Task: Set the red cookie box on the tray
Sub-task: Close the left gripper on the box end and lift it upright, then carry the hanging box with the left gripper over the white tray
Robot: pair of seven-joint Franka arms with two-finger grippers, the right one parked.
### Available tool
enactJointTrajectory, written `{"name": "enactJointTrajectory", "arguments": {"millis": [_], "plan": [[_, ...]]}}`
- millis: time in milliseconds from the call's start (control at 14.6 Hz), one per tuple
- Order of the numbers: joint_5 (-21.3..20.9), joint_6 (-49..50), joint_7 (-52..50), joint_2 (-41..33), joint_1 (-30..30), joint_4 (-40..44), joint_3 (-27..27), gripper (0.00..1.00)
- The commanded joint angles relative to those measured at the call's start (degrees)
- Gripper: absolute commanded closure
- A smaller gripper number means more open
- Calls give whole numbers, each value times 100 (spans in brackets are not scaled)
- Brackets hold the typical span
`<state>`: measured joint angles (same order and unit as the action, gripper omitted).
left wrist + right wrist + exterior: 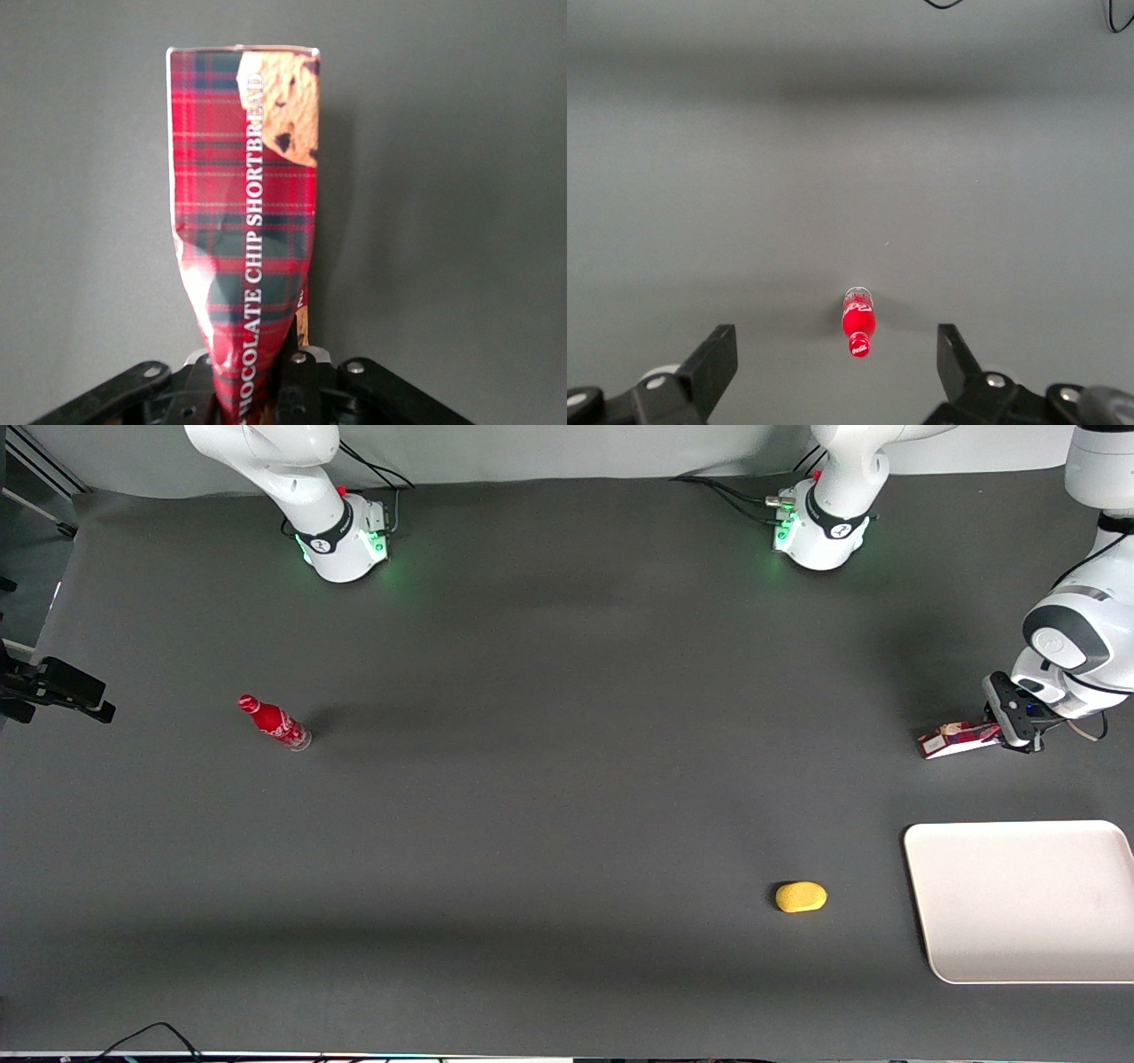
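The red cookie box (959, 739), dark-red tartan with cookie pictures, is held at one end by my left gripper (1008, 728) at the working arm's end of the table. In the left wrist view the box (244, 204) is pinched and crumpled between the fingers (297, 381), and my gripper (252, 390) is shut on it. The box hangs just above or at the table; I cannot tell which. The off-white tray (1019, 901) lies nearer to the front camera than the box, with nothing on it.
A yellow oval object (801, 896) lies beside the tray. A small red bottle (274, 723) lies toward the parked arm's end of the table and shows in the right wrist view (858, 323). A black device (53, 688) sits at that table edge.
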<state>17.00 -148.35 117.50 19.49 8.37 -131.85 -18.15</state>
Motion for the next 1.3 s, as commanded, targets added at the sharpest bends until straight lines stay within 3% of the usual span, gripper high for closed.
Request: {"name": "enactJointTrajectory", "arguments": {"millis": [0, 205, 479, 616, 959, 1233], "plan": [[31, 419, -1250, -278, -29, 63, -84, 100], [-109, 1244, -2991, -525, -29, 570, -154, 100], [-469, 2387, -4408, -490, -29, 1914, -198, 100], [-453, 2766, -5049, -446, -20, 2520, -242, 100], [-198, 3547, -6630, 18, 103, 4041, -356, 100], [-154, 4147, -7697, 1036, 191, 5701, -400, 100]]}}
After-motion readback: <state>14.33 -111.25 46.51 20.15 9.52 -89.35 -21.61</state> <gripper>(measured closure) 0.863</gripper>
